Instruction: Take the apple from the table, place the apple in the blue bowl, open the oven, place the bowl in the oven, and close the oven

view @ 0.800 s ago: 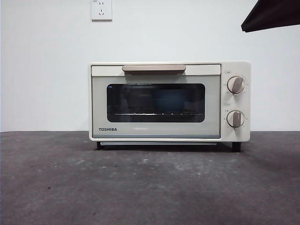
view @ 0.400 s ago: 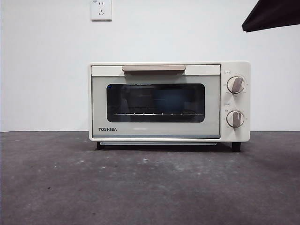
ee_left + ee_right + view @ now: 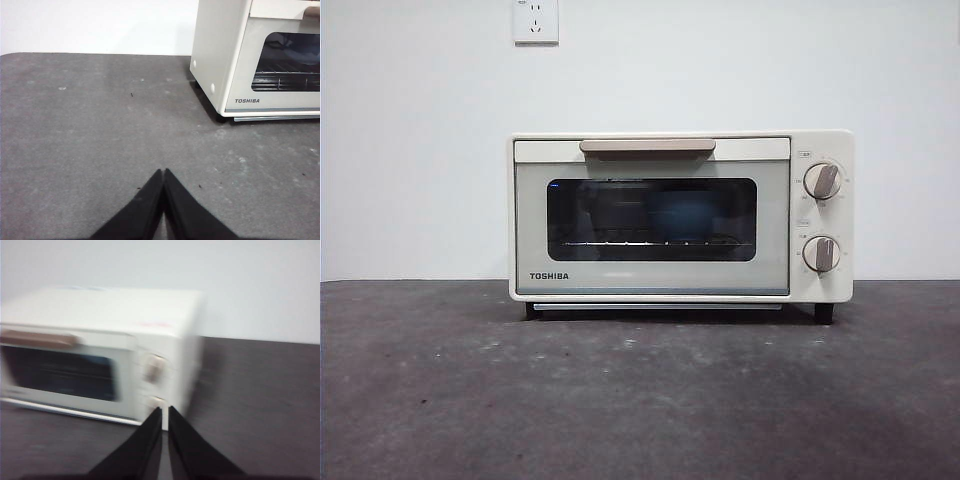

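Observation:
The cream-white oven (image 3: 680, 215) stands on the dark grey table (image 3: 620, 400) with its door closed. Behind the dark glass the blue bowl (image 3: 680, 215) shows dimly on the wire rack. The apple is hidden from view. My left gripper (image 3: 163, 172) is shut and empty, low over the table, off to the oven's (image 3: 260, 55) left front. My right gripper (image 3: 164, 410) is shut and empty, raised in front of the oven's (image 3: 100, 350) knob side; that view is blurred. Neither gripper shows in the front view.
A white wall with a socket (image 3: 536, 20) stands behind the oven. Two knobs (image 3: 822, 180) sit on the oven's right panel, and a beige bar handle (image 3: 648, 147) runs along the door's upper edge.
The dark arm tip at the upper right corner of the front view has drawn out of the picture. The oven stays closed and unmoved.

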Controlling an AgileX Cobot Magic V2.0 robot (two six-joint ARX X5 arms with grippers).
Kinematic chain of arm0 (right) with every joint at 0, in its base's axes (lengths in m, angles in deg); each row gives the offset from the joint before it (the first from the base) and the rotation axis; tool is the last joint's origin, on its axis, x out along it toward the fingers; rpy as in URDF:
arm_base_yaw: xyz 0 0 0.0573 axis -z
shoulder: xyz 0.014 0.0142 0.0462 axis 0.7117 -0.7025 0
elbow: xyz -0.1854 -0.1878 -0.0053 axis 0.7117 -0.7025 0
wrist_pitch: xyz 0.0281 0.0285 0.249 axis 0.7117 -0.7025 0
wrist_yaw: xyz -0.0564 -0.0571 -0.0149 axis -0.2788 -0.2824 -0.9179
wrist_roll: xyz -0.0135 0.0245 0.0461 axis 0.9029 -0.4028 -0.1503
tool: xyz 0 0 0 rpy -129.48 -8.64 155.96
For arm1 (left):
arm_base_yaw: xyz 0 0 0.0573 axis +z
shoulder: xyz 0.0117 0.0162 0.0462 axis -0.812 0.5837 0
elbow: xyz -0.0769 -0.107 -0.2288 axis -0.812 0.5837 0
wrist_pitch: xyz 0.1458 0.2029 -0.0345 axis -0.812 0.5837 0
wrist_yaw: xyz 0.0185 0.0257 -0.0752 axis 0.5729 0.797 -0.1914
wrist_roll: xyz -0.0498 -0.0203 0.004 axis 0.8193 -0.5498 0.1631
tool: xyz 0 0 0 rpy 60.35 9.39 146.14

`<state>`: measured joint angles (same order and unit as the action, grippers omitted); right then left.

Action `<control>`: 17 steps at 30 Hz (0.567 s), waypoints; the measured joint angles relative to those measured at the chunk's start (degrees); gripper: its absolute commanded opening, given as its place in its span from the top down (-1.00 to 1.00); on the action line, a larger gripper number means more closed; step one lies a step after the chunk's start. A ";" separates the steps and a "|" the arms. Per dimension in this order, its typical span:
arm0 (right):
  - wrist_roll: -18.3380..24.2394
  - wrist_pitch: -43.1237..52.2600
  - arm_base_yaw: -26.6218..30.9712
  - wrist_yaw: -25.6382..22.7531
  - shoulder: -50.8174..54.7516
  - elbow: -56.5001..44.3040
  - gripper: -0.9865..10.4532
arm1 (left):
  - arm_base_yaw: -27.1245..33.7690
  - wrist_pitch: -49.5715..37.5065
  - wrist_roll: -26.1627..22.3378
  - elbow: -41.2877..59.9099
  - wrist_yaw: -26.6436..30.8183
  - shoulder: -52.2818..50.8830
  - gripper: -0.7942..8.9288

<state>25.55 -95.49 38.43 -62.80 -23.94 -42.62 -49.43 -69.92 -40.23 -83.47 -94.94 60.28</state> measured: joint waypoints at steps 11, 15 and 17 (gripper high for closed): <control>1.84 6.84 6.69 -3.32 16.59 -17.90 0.82 | 0.00 -0.02 0.00 0.00 0.00 0.00 0.82; 1.86 6.80 6.71 -3.52 20.55 -22.23 0.82 | 0.00 -0.02 0.02 0.00 0.02 0.00 0.82; 1.88 4.07 6.71 -3.50 22.05 -22.43 0.82 | 0.00 0.00 0.02 0.00 0.02 0.00 0.82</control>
<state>27.43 -91.42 45.14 -66.30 -1.89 -65.04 -49.43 -69.92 -40.21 -83.47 -94.92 60.28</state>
